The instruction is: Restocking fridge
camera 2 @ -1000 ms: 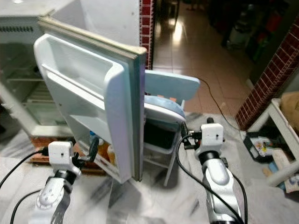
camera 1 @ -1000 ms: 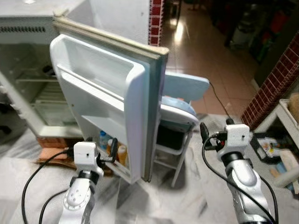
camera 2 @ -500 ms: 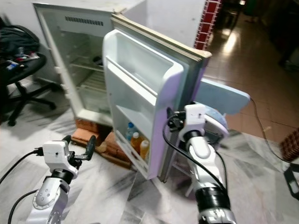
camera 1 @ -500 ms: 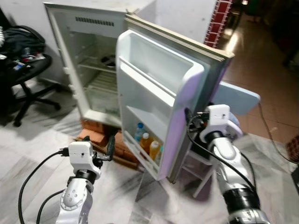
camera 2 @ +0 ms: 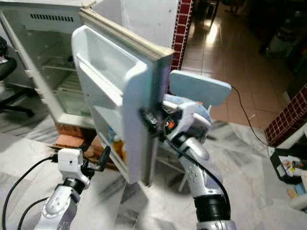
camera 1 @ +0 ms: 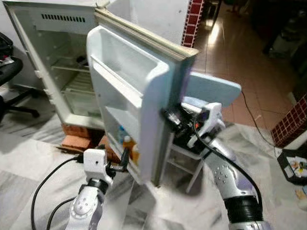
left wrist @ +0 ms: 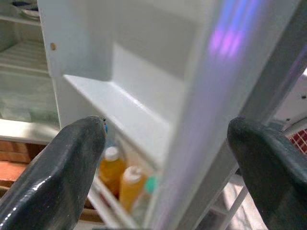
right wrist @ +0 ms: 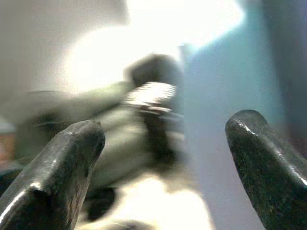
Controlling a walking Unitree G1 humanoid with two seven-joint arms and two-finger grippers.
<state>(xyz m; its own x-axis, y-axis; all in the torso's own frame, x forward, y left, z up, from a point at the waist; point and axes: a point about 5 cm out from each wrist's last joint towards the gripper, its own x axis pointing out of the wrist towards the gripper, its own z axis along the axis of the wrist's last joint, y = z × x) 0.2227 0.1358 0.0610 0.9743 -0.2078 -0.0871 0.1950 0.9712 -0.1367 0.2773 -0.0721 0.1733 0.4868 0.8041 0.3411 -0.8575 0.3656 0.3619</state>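
- At far left, the fridge (camera 1: 43,52) stands with its cabinet open; wire shelves show inside, and a small dark item sits on an upper one.
- Low and left of centre, the left tool (camera 1: 123,159) is spread wide and holds nothing. It hovers just beside the lower door rack. Keep it clear of the swing path, or use it only to steady the inner edge.
- Inside the lower rack of the fridge door (camera 1: 129,96), bottles (left wrist: 117,179) with orange contents stand upright, with a blue-capped one behind. Judgement: restocking appears partly done, and the step in hand is moving the door.
- At centre right, the right tool (camera 1: 170,119) sits at the outer edge of the door, its fingers wide apart around nothing; whether it touches the edge cannot be told, as its wrist view is blurred.
- Procedure: press on the flat outer face near the free edge, move slowly along the hinge arc, and avoid jolts that could tip the bottles.
- Behind the door on the right, a light-blue chair (camera 1: 216,88) stands near the door; watch the right elbow against it.
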